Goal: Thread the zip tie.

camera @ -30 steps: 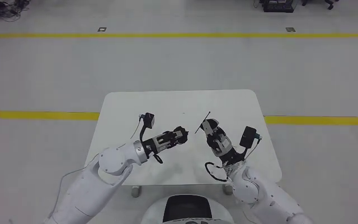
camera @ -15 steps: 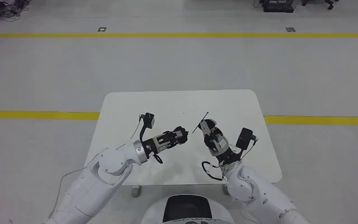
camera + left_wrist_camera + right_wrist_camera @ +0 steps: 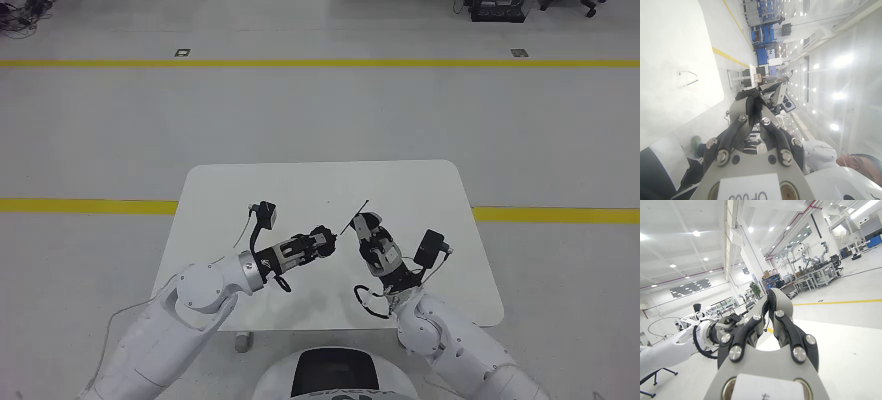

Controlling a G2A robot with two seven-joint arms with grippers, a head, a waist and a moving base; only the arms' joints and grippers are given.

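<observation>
Looks to be the lining-up step of the threading, with nothing yet passed through any slot. Over the white, round-cornered table (image 3: 300, 185): right gripper (image 3: 364, 230), jaws pressed fully together on a thin black plastic zip tie (image 3: 360, 211). Pinched partway along, so that one stretch of strip slants up and away above the tabletop while the other end points toward the left gripper (image 3: 328, 238), just beside its tips and clear of the surface. From the right wrist, visible as a fine dark strand hanging between the closed fingers (image 3: 780, 302). Left jaws likewise drawn together. Cannot tell whether they pinch anything, such as the tie's locking head, since only a dark clump shows at their tips. Next, by this reading: bring the strip's end square to the head's opening, a small and exact move. Calls for a slight turn of the right wrist, a slow closing of the remaining gap, then a straight push. Main risk, probably, of the thin strip bending or glancing off the slot's edge.
</observation>
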